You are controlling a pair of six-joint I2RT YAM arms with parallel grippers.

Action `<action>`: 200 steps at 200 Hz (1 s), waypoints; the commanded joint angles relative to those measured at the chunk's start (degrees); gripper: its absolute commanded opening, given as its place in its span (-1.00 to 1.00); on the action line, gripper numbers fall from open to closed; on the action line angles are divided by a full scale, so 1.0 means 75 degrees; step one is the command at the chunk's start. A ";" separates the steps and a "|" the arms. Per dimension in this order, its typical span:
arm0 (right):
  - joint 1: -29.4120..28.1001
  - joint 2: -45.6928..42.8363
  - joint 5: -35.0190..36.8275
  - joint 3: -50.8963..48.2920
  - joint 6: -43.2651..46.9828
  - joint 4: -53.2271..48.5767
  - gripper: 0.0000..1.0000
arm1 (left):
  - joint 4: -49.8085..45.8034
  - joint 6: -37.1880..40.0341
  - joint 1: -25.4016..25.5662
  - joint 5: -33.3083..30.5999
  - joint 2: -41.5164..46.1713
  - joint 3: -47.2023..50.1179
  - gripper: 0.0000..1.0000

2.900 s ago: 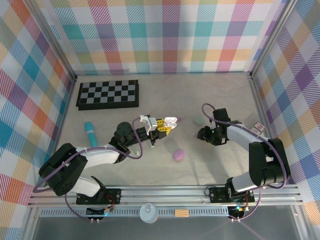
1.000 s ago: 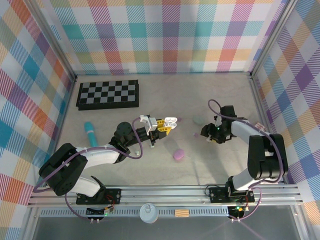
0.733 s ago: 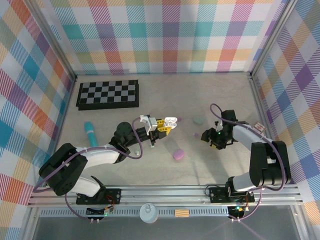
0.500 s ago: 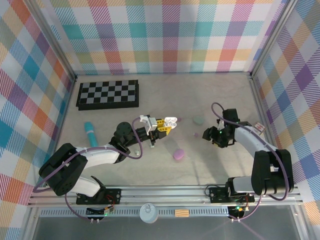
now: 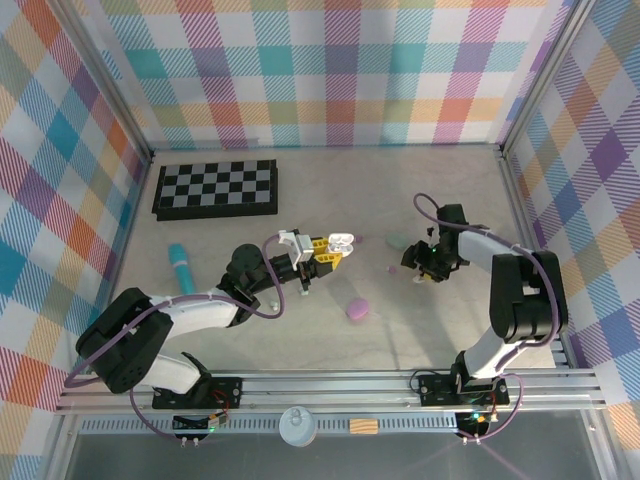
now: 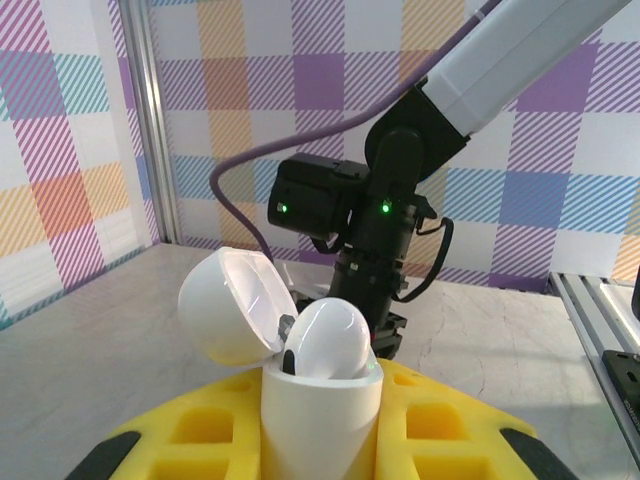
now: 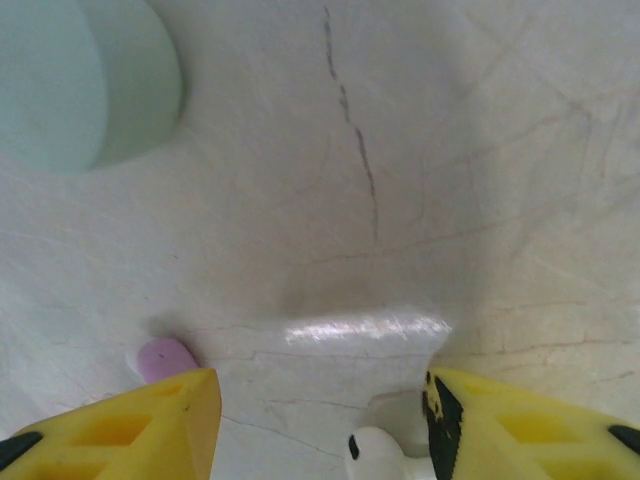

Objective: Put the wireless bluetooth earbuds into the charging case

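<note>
The left fingers (image 6: pixel 190 445), yellow-padded, are clamped narrow on the base of a white pebble-shaped charging case (image 6: pixel 320 400) held upright above the middle of the table (image 5: pixel 440 330). Its lid (image 6: pixel 232 305) is flipped open toward 9 o'clock in the left wrist view. A rounded white form sits in the case's mouth, and I cannot tell whether it is an earbud. The right fingers (image 7: pixel 130 430) stand apart, low over the table and clamping nothing. A tiny white earbud (image 7: pixel 375 455) lies on the table between them, just beside the finger at 3 o'clock. A tiny purple earbud (image 7: pixel 165 358) lies just outside the other finger, at its 12 o'clock. From above, a mint pebble-shaped case (image 5: pixel 398 240) lies at 10 o'clock of the right fingers. A purple pebble-shaped case (image 5: pixel 357 309) lies at 5 o'clock of the white case, a teal cylinder (image 5: pixel 181 267) well apart at 9 o'clock, and a folded black-and-white chessboard (image 5: pixel 216 186) at 10 o'clock.
</note>
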State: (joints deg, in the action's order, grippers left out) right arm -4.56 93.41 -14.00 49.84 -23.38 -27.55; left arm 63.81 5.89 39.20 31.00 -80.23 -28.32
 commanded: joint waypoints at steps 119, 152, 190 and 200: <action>-0.0125 -0.2092 0.0013 -0.1207 -0.0276 -0.0811 0.15 | 0.0607 0.0000 -0.0225 0.0401 -0.0145 -0.0166 -1.00; -0.0070 -0.0977 0.0416 -0.0047 0.0446 -0.1458 0.05 | 0.0733 -0.0097 -0.0234 0.0424 -0.0198 -0.0151 -1.00; -0.0071 0.0511 0.0636 0.1805 0.1198 -0.3325 0.00 | 0.0420 0.0080 -0.0235 0.0391 0.0065 -0.0046 -1.00; -0.0077 0.0796 0.0668 0.2175 0.1322 -0.3862 0.00 | 0.0240 0.0242 -0.0235 0.0370 0.0147 -0.0026 -1.00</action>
State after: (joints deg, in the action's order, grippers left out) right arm -5.26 95.24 -10.66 60.10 -18.50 -43.53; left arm 64.93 5.58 38.04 32.53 -81.28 -28.34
